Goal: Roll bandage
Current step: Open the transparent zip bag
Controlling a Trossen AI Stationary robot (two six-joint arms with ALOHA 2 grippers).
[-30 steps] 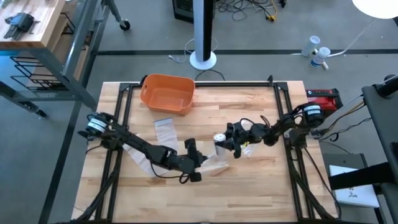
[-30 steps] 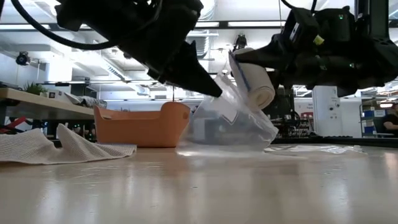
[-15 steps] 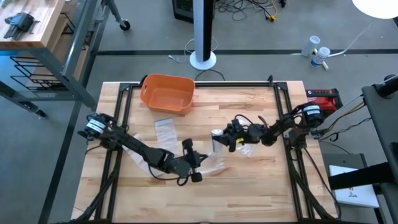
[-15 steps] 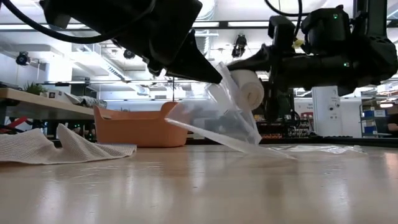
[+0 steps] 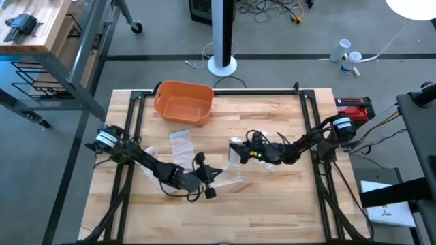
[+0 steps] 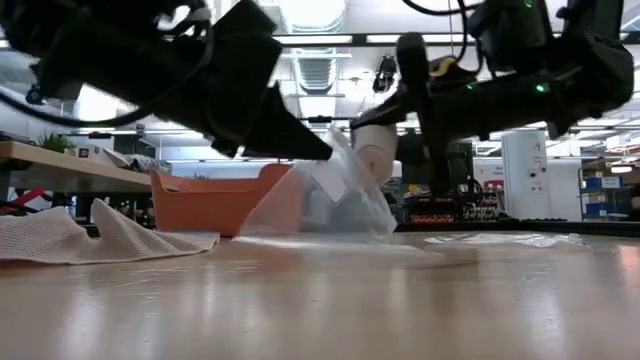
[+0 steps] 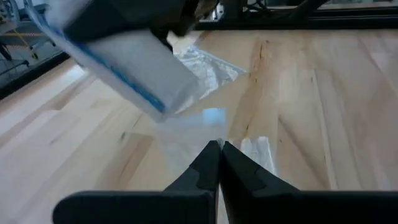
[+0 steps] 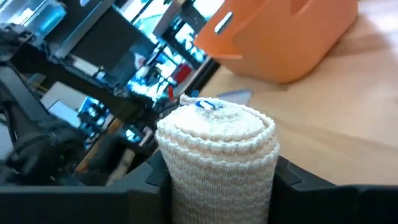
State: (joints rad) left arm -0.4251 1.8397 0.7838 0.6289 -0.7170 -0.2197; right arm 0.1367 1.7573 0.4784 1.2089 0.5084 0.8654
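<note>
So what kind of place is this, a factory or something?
More likely a robotics lab or workshop. The wooden table sits on a bare concrete floor, cables trail nearby, and the low view shows ceiling strip lights over equipment racks.

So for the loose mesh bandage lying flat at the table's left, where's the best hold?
Probably the raised fold of the mesh bandage, pinched from above: the rest lies flat on the table, while that ridge stands proud, giving fingers something to close on.

Cream ribbed bandage roll [image 8: 217,152]; orange bin [image 5: 182,102]; clear bag [image 7: 127,68].
</note>
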